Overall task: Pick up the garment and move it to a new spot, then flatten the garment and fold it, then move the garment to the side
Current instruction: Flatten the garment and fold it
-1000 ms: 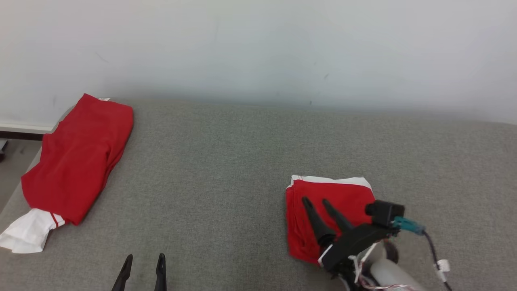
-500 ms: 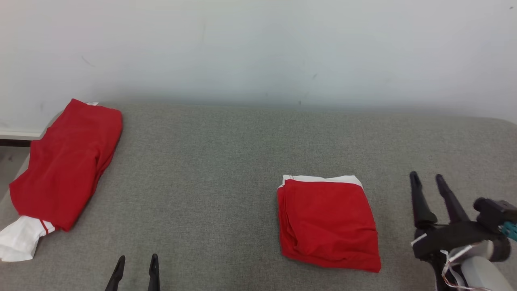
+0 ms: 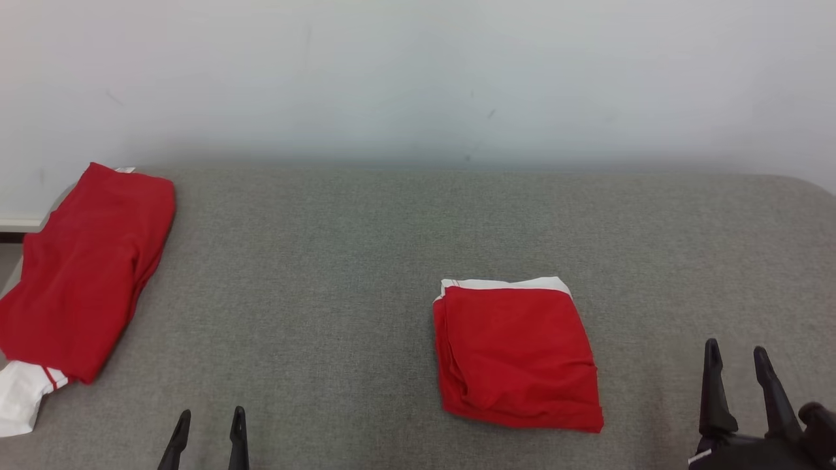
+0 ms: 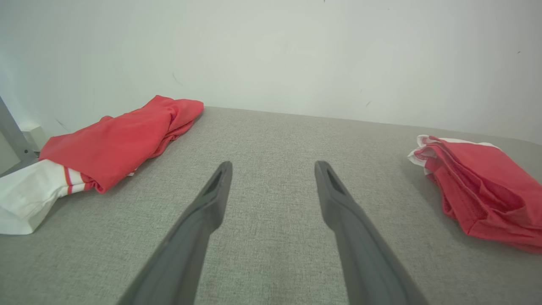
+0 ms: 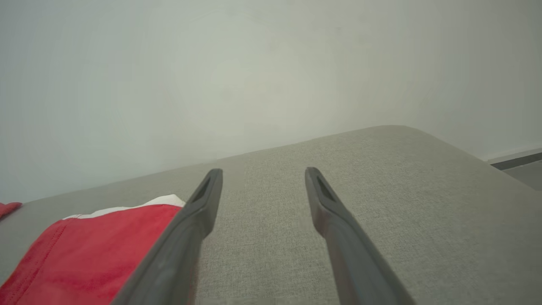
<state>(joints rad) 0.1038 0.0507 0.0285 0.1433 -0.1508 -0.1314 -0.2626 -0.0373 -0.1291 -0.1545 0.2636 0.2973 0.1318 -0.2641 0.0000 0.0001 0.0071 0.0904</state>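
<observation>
Garment (image 3: 516, 356), red with a white band along its far edge, lies folded flat on grey padded surface (image 3: 326, 261), right of the surface's centre. Right gripper (image 3: 736, 347) sits at the surface's near right, clear of the garment, fingers spread, nothing between them. Left gripper (image 3: 212, 412) sits at the surface's near left, fingers spread, empty. Second red-and-white garment (image 3: 85, 267) lies at the surface's left edge.

Second garment (image 3: 85, 261) cut by left edge; folded garment (image 5: 93, 245) partly behind right end effector (image 5: 263, 170) finger.

No readable text, label or number anywhere.
</observation>
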